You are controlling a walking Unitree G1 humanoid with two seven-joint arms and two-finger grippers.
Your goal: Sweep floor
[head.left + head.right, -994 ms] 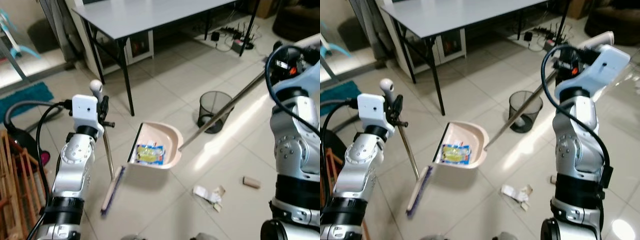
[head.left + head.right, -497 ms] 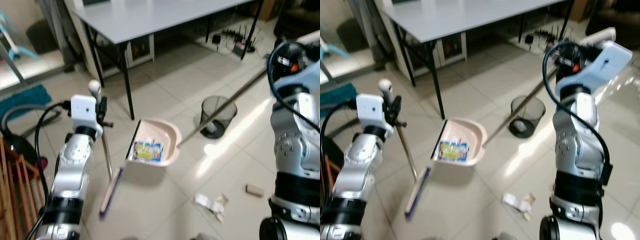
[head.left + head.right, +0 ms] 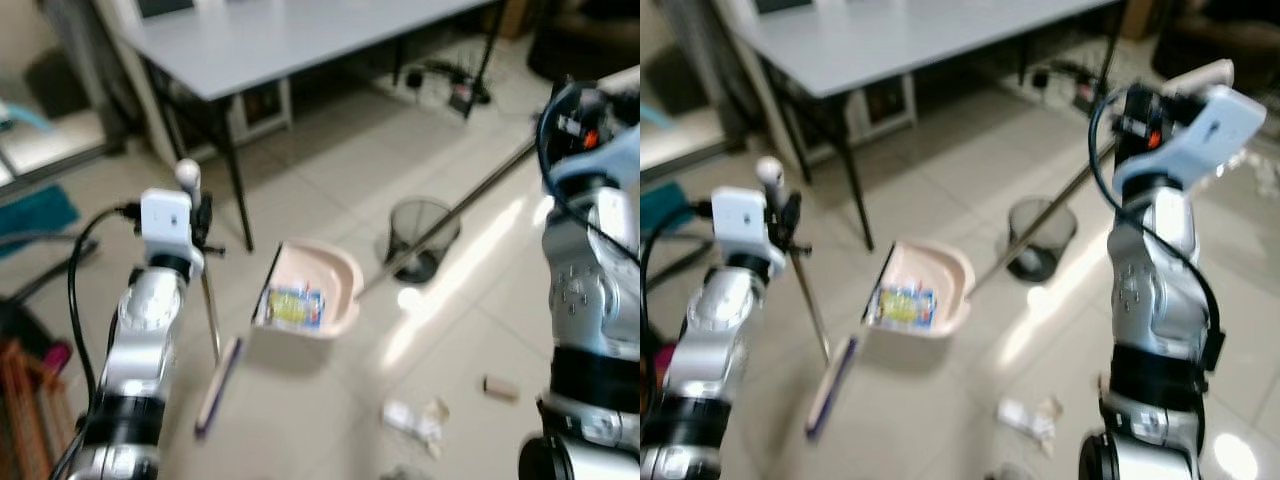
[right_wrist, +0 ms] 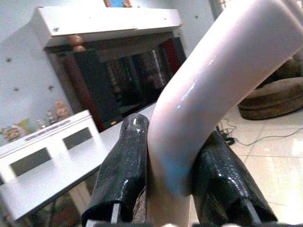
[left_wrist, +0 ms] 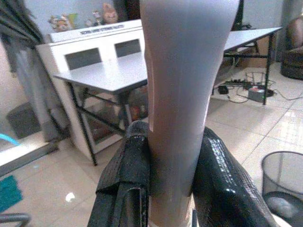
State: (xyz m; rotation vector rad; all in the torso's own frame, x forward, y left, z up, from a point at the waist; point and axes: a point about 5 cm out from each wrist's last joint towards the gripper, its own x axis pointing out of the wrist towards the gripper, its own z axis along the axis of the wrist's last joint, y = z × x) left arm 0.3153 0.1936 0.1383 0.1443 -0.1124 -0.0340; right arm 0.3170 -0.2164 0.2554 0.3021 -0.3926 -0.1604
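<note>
My left gripper [image 5: 165,189] is shut on the broom handle [image 5: 182,90], up at my left side. The broom's thin pole [image 3: 211,318] runs down to the brush head [image 3: 217,384] resting on the tiles. My right gripper [image 4: 165,189] is shut on the pale dustpan handle [image 4: 208,94]. Its long pole [image 3: 455,215] slants down to the pink dustpan [image 3: 335,280], held up off the floor with a yellow-blue packet [image 3: 295,307] inside. On the tiles to the right lie crumpled paper scraps [image 3: 415,420] and a small brown roll [image 3: 500,387].
A black mesh wastebasket [image 3: 418,235] stands just behind the dustpan pole. A grey table [image 3: 300,35] with black legs stands beyond, with cables [image 3: 450,85] under it. A teal mat [image 3: 35,210] and a wooden rack [image 3: 25,410] lie at the left.
The camera has shifted and the picture is blurred. The dustpan and broom keep about the same places between my arms; both grips are unchanged.
</note>
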